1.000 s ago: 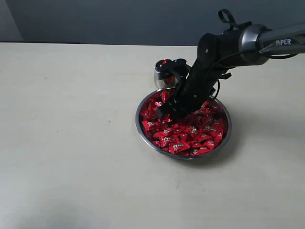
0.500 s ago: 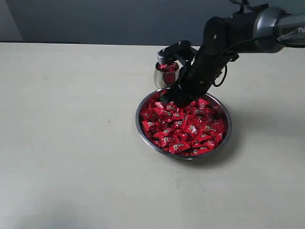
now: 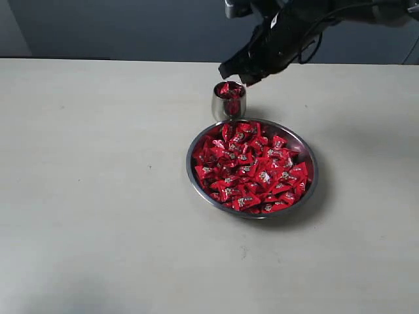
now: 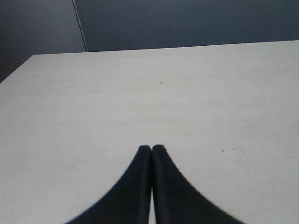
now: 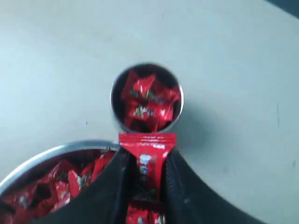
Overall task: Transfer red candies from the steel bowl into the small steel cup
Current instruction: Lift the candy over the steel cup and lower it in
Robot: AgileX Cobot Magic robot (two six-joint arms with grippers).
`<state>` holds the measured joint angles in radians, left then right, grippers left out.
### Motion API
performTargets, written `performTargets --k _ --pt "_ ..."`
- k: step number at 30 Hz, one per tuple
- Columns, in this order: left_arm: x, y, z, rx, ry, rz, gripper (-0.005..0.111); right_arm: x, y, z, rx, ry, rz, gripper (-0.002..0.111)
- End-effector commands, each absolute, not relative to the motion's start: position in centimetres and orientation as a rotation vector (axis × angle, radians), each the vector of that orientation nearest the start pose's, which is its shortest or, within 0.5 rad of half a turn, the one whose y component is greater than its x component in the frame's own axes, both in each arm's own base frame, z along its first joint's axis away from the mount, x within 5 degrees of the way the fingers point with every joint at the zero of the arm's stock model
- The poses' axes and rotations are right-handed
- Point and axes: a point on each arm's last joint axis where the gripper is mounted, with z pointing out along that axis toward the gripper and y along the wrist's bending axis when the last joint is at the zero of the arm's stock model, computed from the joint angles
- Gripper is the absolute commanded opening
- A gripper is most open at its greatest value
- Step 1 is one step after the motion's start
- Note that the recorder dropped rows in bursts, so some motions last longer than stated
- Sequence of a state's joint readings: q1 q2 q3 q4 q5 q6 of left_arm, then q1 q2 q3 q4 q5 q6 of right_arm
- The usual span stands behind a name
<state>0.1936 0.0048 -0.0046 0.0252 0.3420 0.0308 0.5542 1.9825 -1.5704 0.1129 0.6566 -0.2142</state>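
1. A pale surface [image 3: 98,229] is seen lying bare in the foreground of the exterior view.
2. Farther back, right of centre, the steel bowl [image 3: 188,163] is set on that surface. It is heaped across its whole width with red candies [image 3: 252,171] in shiny printed wrappers.
3. Just beyond the bowl's far rim the small steel cup [image 3: 222,108] is stood upright. Several red candies are already piled inside it, up to about its rim. Whether cup and bowl touch cannot be told.
4. Above the cup and clear of it, the right fingers [image 3: 239,67] are held in the air, reached in from the upper right by a dark arm.
5. In the right wrist view a single red candy [image 5: 147,143] is shown pinched between those fingers. Its free end is pointed at the cup's mouth, at the side of the rim nearest the bowl.
6. Behind the surface's far edge the scene is closed off by a dark grey-blue wall [image 3: 131,29].
7. In the left wrist view the left fingers [image 4: 140,186] are pictured pressed together, with nothing between them, over a bare stretch of the same surface. Neither bowl nor cup is caught by that camera.
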Motion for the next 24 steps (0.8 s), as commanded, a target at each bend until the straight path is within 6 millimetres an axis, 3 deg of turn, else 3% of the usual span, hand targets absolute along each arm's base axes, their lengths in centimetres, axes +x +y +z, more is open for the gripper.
performTargets --k 1,8,17,24 --pt "5.3 1.1 18.3 -0.126 1.817 0.179 0.0 39.3 24.7 23.5 -0.839 2.37 0.275 -0.001" --pt "5.3 1.1 18.3 -0.126 1.817 0.179 0.0 41.7 26.3 20.8 -0.868 2.428 0.268 -0.001" --pt "5.3 1.1 18.3 -0.126 1.817 0.179 0.0 43.2 27.2 18.0 -0.893 2.485 0.26 -0.001" --pt "5.3 1.1 18.3 -0.126 1.817 0.179 0.0 43.7 27.3 17.7 -0.895 2.453 0.238 -0.001"
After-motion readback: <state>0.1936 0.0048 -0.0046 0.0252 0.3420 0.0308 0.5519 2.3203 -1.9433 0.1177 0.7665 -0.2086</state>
